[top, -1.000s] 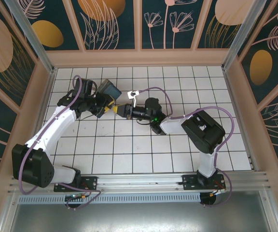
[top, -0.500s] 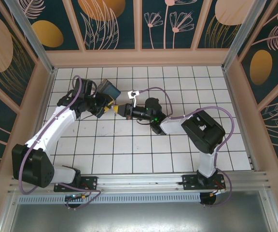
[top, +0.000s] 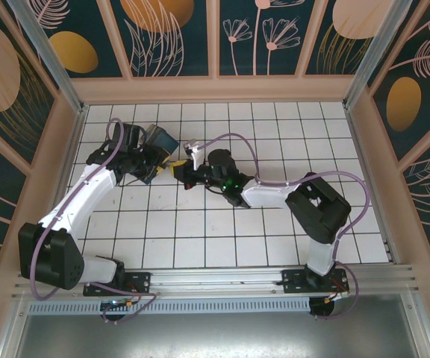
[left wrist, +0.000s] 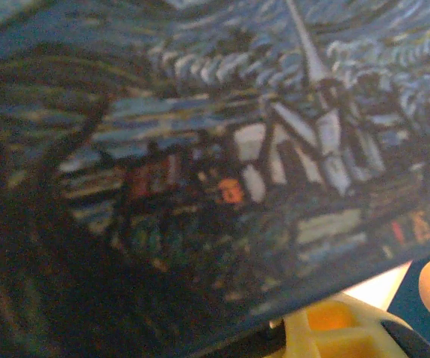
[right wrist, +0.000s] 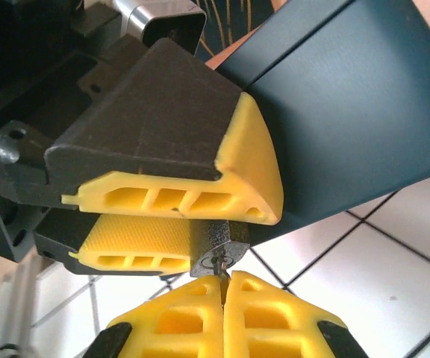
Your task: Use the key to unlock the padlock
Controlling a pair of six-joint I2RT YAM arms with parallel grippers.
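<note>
The padlock [right wrist: 216, 245], small with a dark body, is pinched between the yellow fingers [right wrist: 170, 200] of my left gripper [top: 169, 161], keyhole face towards the right wrist camera. My right gripper [right wrist: 224, 287] is shut on the key [right wrist: 222, 270]. Only a thin metal sliver of it shows, its tip in the keyhole, and its head is hidden between the fingers. In the top view my right gripper [top: 184, 171] meets the left one tip to tip at the back left of the floor. The shackle is hidden.
The blue painted box [top: 159, 139] stands tilted right behind the left gripper, and this box [left wrist: 222, 164] is pressed close to the left wrist camera. White tiled floor [top: 222, 239] stretches in front. The left wall [top: 66, 149] is near, and purple cables [top: 234, 138] arch over the arms.
My right gripper has pushed left towards the padlock and its fingers have closed tight. The left gripper and the box have shifted slightly left.
</note>
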